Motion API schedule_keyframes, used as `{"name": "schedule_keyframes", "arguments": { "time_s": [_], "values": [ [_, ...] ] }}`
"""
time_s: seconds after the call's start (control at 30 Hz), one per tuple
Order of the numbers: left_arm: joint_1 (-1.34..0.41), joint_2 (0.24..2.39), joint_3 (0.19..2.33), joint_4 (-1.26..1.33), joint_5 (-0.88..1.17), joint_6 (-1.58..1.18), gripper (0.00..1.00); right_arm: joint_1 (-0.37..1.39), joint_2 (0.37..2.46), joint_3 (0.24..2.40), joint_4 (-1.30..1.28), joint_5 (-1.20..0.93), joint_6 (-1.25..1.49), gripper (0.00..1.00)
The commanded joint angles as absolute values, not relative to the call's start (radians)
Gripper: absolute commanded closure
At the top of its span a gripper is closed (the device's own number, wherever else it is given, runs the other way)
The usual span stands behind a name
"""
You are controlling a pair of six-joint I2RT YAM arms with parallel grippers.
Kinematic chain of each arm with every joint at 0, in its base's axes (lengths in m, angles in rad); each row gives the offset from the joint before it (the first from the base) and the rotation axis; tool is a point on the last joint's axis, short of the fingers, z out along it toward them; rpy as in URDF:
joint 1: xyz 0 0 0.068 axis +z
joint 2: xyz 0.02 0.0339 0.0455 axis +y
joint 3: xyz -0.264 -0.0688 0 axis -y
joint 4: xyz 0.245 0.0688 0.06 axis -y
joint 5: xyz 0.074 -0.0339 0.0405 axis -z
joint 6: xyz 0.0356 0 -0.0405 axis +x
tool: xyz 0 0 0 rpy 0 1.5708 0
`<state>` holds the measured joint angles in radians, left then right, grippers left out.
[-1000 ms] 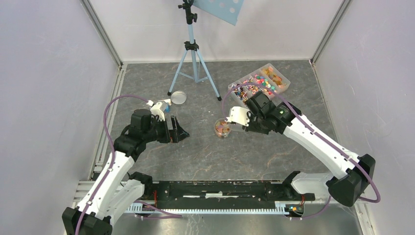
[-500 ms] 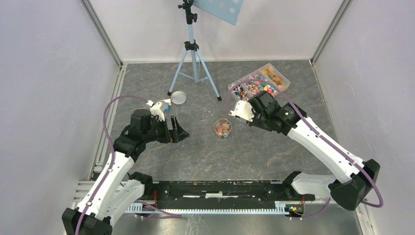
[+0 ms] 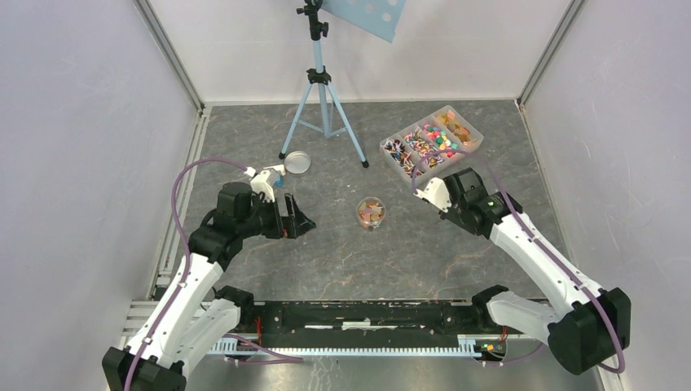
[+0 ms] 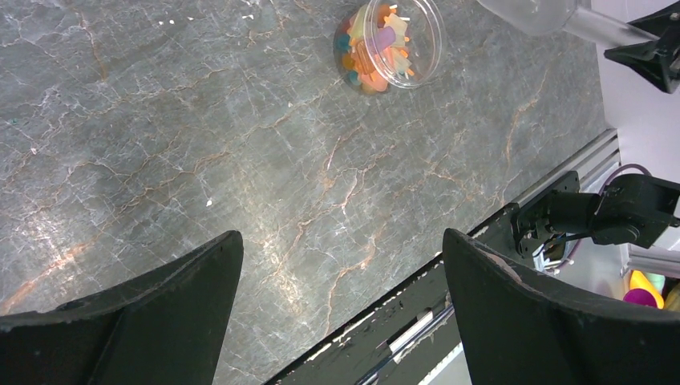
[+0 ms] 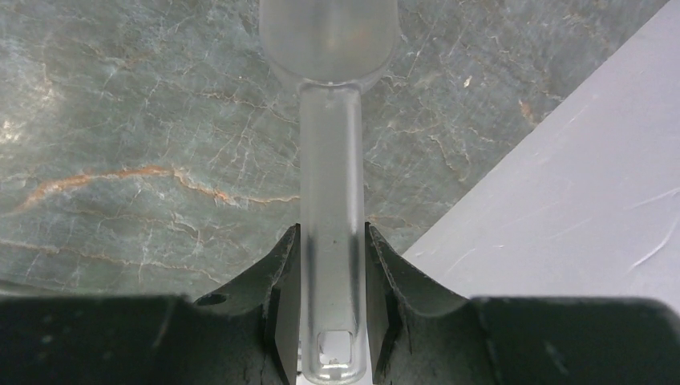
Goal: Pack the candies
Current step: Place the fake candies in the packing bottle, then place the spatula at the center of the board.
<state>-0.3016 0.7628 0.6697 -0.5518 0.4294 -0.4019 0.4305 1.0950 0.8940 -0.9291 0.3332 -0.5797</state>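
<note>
The candies fill a small clear round jar point(image 3: 371, 213) at the table's middle and the compartments of a clear tray point(image 3: 432, 140) at the back right. The jar also shows in the left wrist view point(image 4: 389, 44), full of orange, pink and blue sweets. My right gripper point(image 3: 444, 198) is shut on the handle of a translucent scoop point(image 5: 331, 200), held right of the jar and in front of the tray. No candy shows through the scoop's bowl point(image 5: 329, 36). My left gripper point(image 3: 298, 220) is open and empty, left of the jar, its jaws wide apart over bare table point(image 4: 341, 241).
A round jar lid point(image 3: 297, 162) lies at the back left. A light blue tripod point(image 3: 323, 114) stands at the back centre. A black rail point(image 3: 367, 318) runs along the near edge. Grey walls enclose the table on three sides.
My right gripper has drawn back from over the jar, moving right and toward the near side with the scoop. The left arm has not moved.
</note>
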Motion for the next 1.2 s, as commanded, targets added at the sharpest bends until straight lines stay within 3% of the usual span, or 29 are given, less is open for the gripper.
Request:
{"name": "schedule_keyframes", "arguments": {
  "time_s": [0.0, 0.23, 0.37, 0.63, 1.17],
  "values": [
    [-0.308, 0.752, 0.674, -0.526, 0.454, -0.364, 0.00, 0.391, 1.043, 0.814, -0.746, 0.303, -0.554, 0.97],
    [-0.320, 0.762, 0.672, -0.526, 0.452, -0.365, 0.00, 0.335, 1.007, 0.668, -0.617, 0.211, -0.546, 0.96],
    [-0.332, 0.764, 0.673, -0.526, 0.450, -0.367, 0.00, 0.314, 1.012, 0.673, -0.625, 0.228, -0.531, 0.88],
    [-0.346, 0.760, 0.674, -0.531, 0.430, -0.367, 0.00, 0.303, 1.111, 0.663, -0.656, 0.150, -0.588, 0.86],
    [-0.363, 0.761, 0.674, -0.536, 0.416, -0.367, 0.00, 0.292, 1.217, 0.643, -0.668, 0.290, -0.588, 0.81]
  ]
}}
